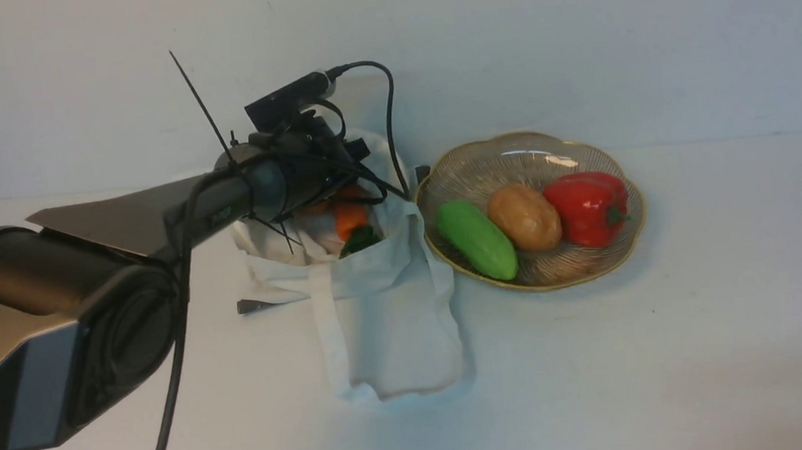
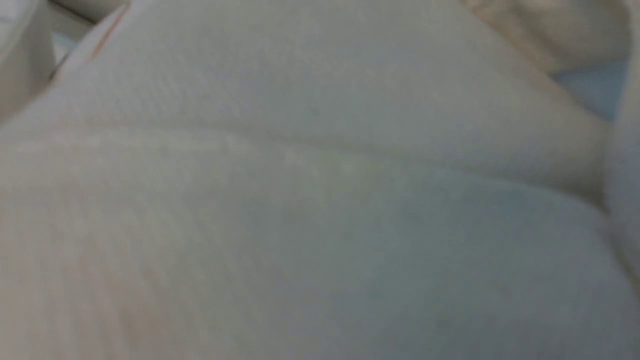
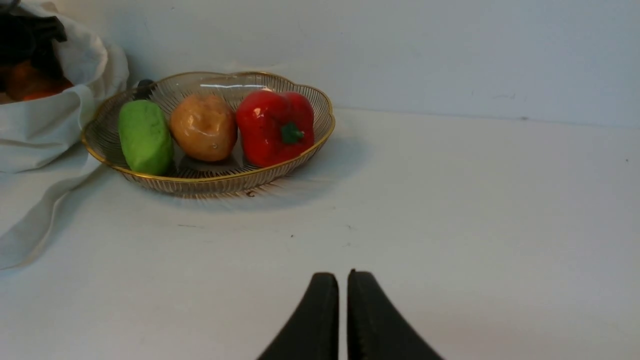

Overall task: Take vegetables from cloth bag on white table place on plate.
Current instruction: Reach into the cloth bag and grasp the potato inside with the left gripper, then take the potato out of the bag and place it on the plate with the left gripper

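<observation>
The white cloth bag (image 1: 378, 304) lies on the white table (image 1: 664, 348) with its mouth facing toward me. An orange carrot (image 1: 351, 218) with a dark green top shows in the mouth. My left arm's wrist (image 1: 285, 180) hangs over that opening; its fingers are hidden inside the bag. The left wrist view is filled with blurred bag cloth (image 2: 300, 200). Right of the bag stands the plate (image 1: 530, 152), holding a tan potato (image 1: 524, 216), a green cucumber (image 1: 477, 239) and a red pepper (image 1: 587, 208). My right gripper (image 3: 343, 275) is shut and empty, low over the table, apart from the plate (image 3: 200, 180).
A pale wall runs close behind the bag and plate. A small dark object (image 1: 422, 173) sits at the plate's back left edge. A grey flat piece (image 1: 255, 306) pokes out at the bag's left side. One strap (image 3: 35, 225) trails along the table.
</observation>
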Motion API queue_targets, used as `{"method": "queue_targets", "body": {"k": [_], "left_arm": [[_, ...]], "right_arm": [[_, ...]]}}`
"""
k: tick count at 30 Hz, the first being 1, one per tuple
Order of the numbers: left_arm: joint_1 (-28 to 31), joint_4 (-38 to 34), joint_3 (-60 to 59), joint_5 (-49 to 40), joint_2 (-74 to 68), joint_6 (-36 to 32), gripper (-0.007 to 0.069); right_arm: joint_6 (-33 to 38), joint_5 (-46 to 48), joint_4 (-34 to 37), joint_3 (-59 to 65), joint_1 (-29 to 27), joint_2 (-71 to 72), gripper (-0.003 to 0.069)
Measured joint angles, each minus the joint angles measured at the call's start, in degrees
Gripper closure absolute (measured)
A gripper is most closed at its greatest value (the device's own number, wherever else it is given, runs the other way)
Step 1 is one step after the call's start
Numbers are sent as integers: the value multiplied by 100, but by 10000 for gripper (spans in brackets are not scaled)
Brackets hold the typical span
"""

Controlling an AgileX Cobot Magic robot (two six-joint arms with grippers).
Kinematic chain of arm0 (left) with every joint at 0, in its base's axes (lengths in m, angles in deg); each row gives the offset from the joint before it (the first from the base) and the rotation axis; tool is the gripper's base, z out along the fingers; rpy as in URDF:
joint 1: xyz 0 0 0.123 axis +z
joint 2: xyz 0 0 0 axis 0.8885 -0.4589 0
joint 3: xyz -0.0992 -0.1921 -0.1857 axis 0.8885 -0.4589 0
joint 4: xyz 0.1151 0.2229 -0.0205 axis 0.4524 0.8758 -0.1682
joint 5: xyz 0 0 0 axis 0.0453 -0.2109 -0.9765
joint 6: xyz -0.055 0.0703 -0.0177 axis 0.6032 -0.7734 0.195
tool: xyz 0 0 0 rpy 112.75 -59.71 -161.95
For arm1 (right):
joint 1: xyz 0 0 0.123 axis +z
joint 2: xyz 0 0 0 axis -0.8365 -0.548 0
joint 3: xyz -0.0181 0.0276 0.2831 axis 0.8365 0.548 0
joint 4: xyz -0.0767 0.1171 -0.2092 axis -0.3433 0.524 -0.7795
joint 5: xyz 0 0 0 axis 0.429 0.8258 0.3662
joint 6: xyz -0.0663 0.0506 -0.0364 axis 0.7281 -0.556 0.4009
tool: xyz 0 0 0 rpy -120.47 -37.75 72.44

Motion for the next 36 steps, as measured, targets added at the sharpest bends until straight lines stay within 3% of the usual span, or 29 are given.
{"method": "queue_targets", "body": {"k": [5,9,19,26,31,36], "left_arm": [[-54,-110,0,-83,56,-372,127],[-263,-710,-6,-798,422,-1751,127],[-426,-3504,-6,-2716,1932,-5369,127],[-557,-5820,-6,-2759,2101,-7424,127],[-663,-6910,54,-2025,1826,-7836,127],[-663,-7128,369,-1214,1491,-7874,127]], "right_arm": [[0,0,0,0,0,0,637],[0,0,0,0,0,0,637],[0,0,0,0,0,0,637],[0,0,0,0,0,0,637],[0,0,0,0,0,0,637],[0,0,0,0,0,0,637]]}}
